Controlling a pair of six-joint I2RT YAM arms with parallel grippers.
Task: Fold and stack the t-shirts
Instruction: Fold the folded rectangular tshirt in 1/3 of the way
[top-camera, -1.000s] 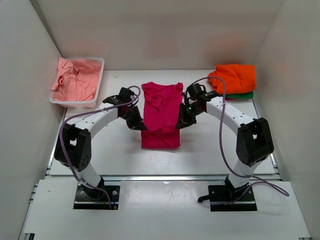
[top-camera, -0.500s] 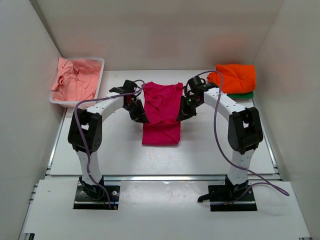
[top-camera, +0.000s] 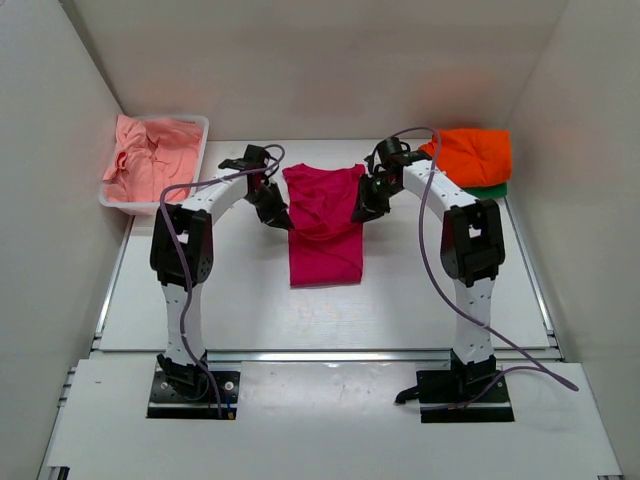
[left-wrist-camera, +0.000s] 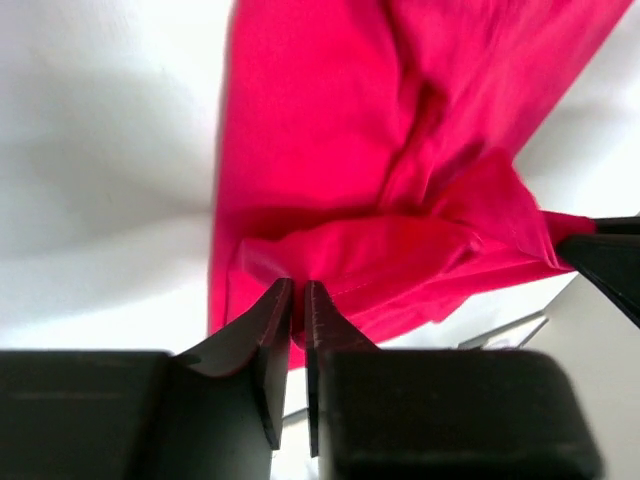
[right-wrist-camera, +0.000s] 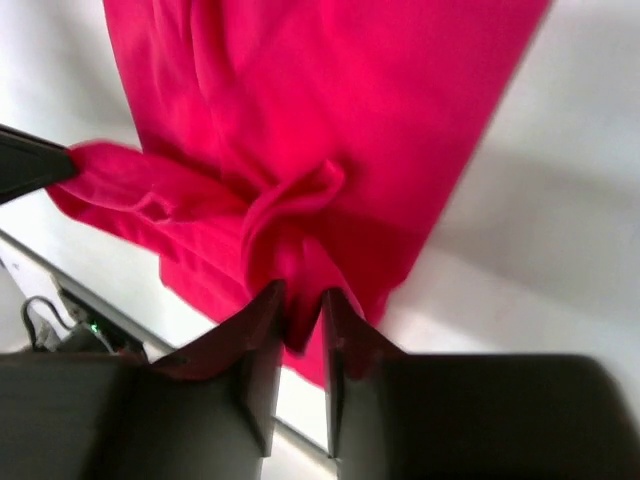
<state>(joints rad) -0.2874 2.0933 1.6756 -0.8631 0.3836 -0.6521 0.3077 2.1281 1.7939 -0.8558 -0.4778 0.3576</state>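
The magenta t-shirt lies lengthwise in the middle of the table, its near part doubled over. My left gripper is shut on its left edge, and my right gripper is shut on its right edge. In the left wrist view the fingers pinch a magenta fold. In the right wrist view the fingers pinch bunched magenta cloth. A folded orange t-shirt lies on a green one at the back right. Salmon pink t-shirts fill the tub.
The white tub stands at the back left by the left wall. White walls close in the table on three sides. The orange and green stack sits close behind my right arm.
Both grippers have moved away from me toward the back of the table with the magenta shirt's edges in them, and the doubled part has grown longer.
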